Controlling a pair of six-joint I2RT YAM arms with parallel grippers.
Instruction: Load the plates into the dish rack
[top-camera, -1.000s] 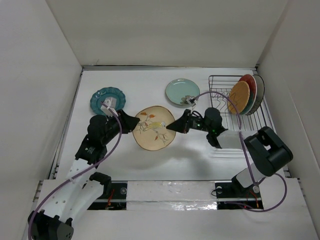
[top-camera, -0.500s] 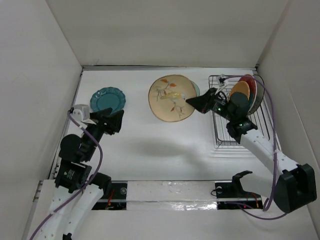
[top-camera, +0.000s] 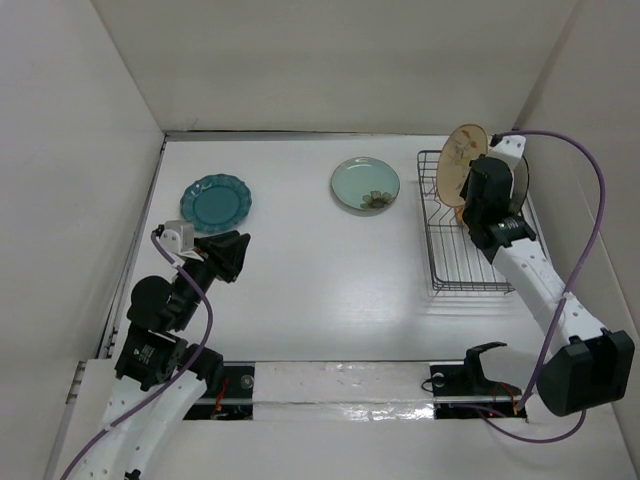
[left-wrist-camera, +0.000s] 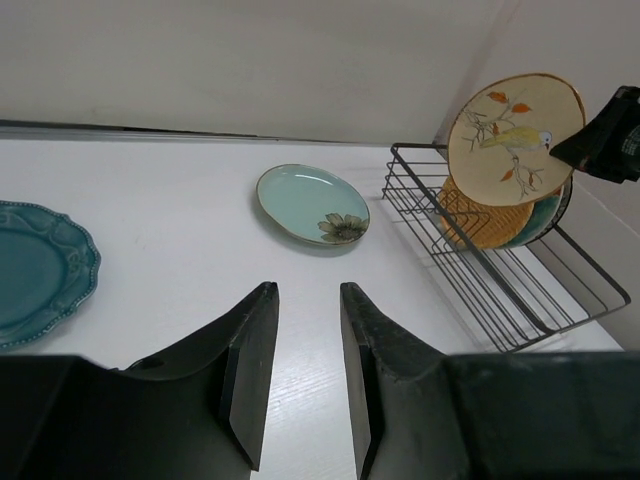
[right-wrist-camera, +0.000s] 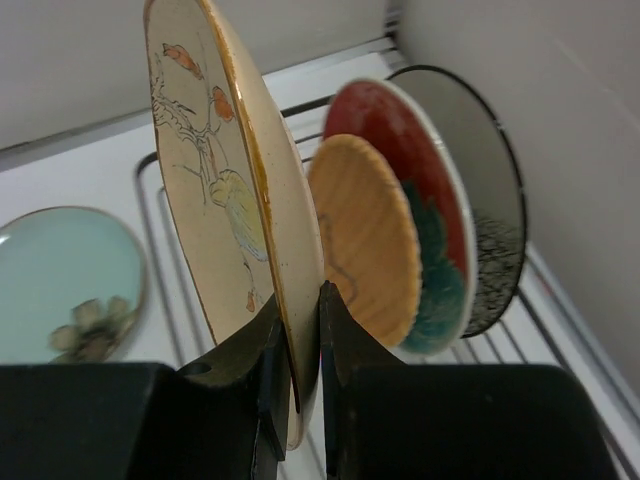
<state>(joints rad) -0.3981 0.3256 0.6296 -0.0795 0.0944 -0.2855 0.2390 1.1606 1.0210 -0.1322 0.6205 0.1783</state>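
Right pincer (right-wrist-camera: 300, 318) is clamping the tan floral plate (right-wrist-camera: 215, 200) by its side rim, holding it upright on edge over the dish rack (top-camera: 450, 272). Its painted face is facing the mint plate (top-camera: 365, 184), with a narrow gap to the orange plate (right-wrist-camera: 365, 230) behind. Left pincer (left-wrist-camera: 305, 295) is hanging open over the table (top-camera: 300, 280), near the teal plate (top-camera: 215, 202).

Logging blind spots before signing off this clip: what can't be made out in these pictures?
Right wrist: the right end effector covers the lower rim of the tan floral plate; seating between dish rack prongs unclear.
Top external: the right arm hides most of the racked plates.
Left wrist: the frame's left edge cuts off the scalloped teal plate.
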